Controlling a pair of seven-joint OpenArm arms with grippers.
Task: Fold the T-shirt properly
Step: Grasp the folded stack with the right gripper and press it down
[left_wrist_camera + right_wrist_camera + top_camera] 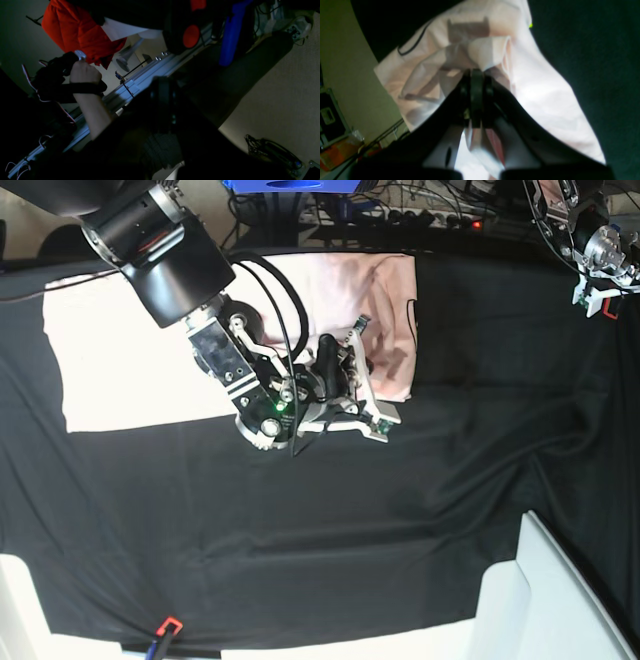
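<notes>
The pale pink T-shirt (130, 360) lies spread over the far left half of the black table cloth, its right edge bunched up with dark print showing. My right gripper (345, 355) reaches in over that bunched edge. In the right wrist view its jaws (476, 72) are pressed together on a raised fold of the T-shirt (545, 95). My left gripper (598, 292) hangs at the far right corner, well away from the shirt and holding nothing. The left wrist view is dark and points off into the room, and the closed jaws show as dark shapes at its centre.
The black table cloth (400, 510) covers the table, with wrinkles on its right side. A white object (560, 600) stands at the near right corner. A small red and blue item (165, 627) lies at the near edge. Cables and a power strip (430, 210) run along the back.
</notes>
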